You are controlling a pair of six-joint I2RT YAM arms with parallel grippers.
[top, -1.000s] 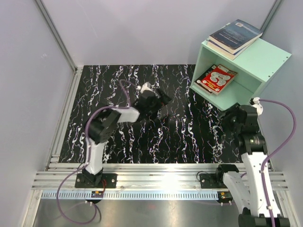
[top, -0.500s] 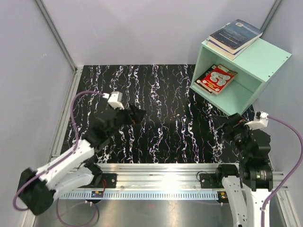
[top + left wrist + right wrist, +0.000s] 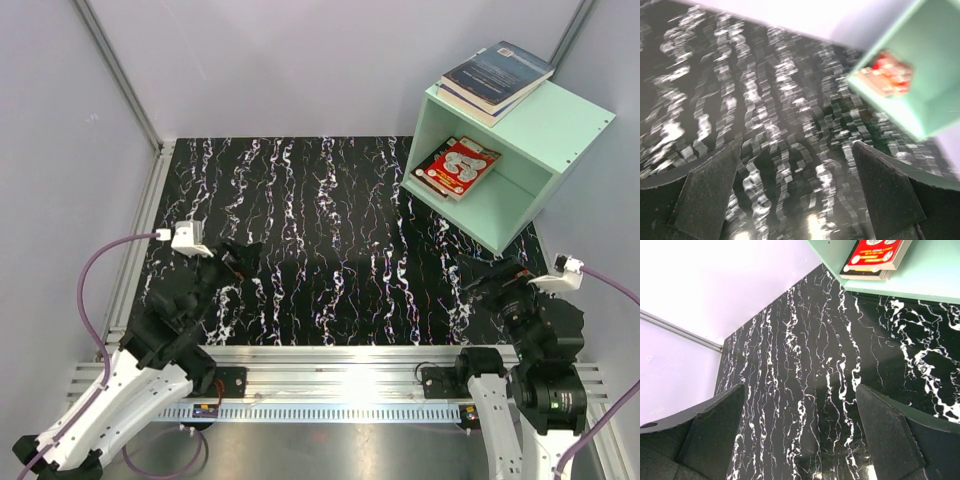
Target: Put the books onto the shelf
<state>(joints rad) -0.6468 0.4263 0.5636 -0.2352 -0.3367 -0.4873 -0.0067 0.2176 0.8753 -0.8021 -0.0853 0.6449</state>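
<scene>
Mint-green, the shelf [image 3: 560, 125] stands at the far right corner of the black, white-veined desk [image 3: 320, 200]. The red book with white circles [image 3: 458, 166] lies askew inside its open face, and a stack of blue books [image 3: 497, 78] rests on its top. The left tool [image 3: 796, 147] and the right tool [image 3: 797, 390] both gape wide above the near part of the desk, gripping nothing.

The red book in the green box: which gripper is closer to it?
Right. The right gripper sits in front of the shelf, below the red book; the left gripper is far across the table, near its left side.
</scene>
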